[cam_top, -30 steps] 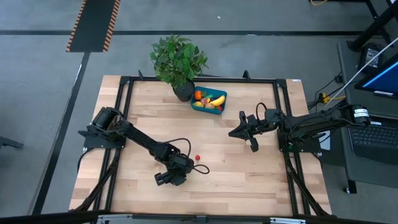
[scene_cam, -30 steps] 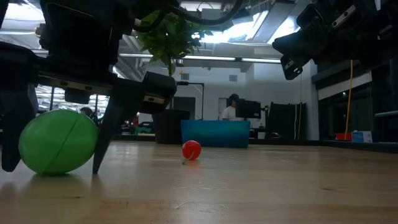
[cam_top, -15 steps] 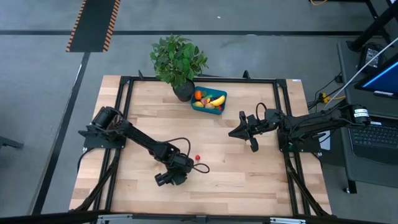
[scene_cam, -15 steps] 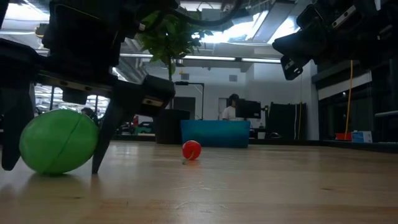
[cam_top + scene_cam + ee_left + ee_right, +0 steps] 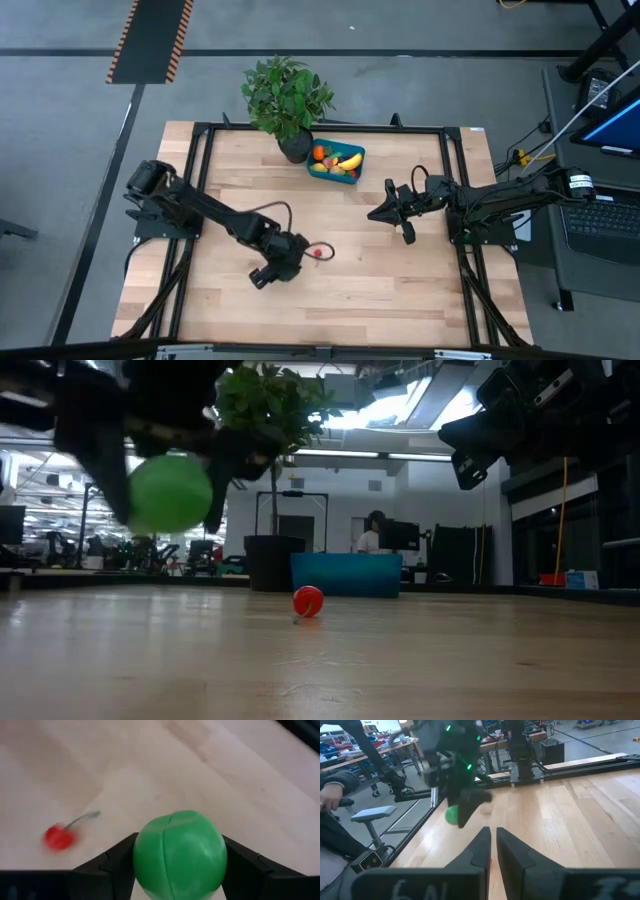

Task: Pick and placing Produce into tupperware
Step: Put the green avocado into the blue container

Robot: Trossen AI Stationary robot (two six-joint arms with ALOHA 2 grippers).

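Note:
A round green toy fruit [image 5: 168, 492] sits between the fingers of my left gripper [image 5: 165, 495], above the near-left part of the table; in the high view the gripper [image 5: 288, 252] hides it. A small red cherry [image 5: 318, 253] lies on the wood just right of that gripper, also seen in the low view [image 5: 308, 601] and the left wrist view [image 5: 59, 837]. The teal tupperware [image 5: 346, 179] stands at the far edge with banana, orange and other pieces inside. My right gripper [image 5: 385, 214] hovers shut over the table's right middle, touching nothing. My left gripper pinches the green fruit between its two fingers, one finger [image 5: 117, 857] on each side of its widest part [image 5: 145, 852]. The fingers come from above, pointing down. The fruit is lifted clear of the table.
A leafy potted plant [image 5: 288, 100] stands at the far edge, just left of the tupperware. Black frame rails [image 5: 196, 180] run along the table's sides. Bare wood lies between the cherry and the container. A person sits in the room behind [image 5: 372, 536], and a hand shows off-table [image 5: 330, 795].
My left gripper, shut on the green fruit, has risen and shifted a little toward the far edge. The fruit, which sat on the table between the fingers, now hangs clear above it. The cherry and my right arm have stayed put.

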